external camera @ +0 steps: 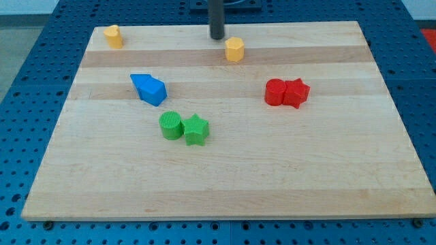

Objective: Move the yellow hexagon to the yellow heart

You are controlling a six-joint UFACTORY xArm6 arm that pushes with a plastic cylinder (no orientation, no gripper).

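My tip rests on the desk near the view's top edge, and there is no hand on this rod to open or close, so it grasps nothing and only pushes. The hexagon, the task's thing, sits just beside my tip, toward the view's right and slightly below it, seemingly apart from it with a thin gap, though I cannot be sure of that. The heart lies well apart from my tip, far toward the view's left and at about the same level, near the desk's upper left corner. The other blocks are all below my tip: a blue block down and to the left, a green cylinder touching a green star further down, and two red blocks pressed together down and to the right. I judge the step in hand to be the approach, with the push toward the heart not yet begun. My tip stands on the hexagon's left, the wrong side for a leftward push, so the next move calls for rounding the hexagon to its right side and then driving it left along the top strip, which looks free of other blocks
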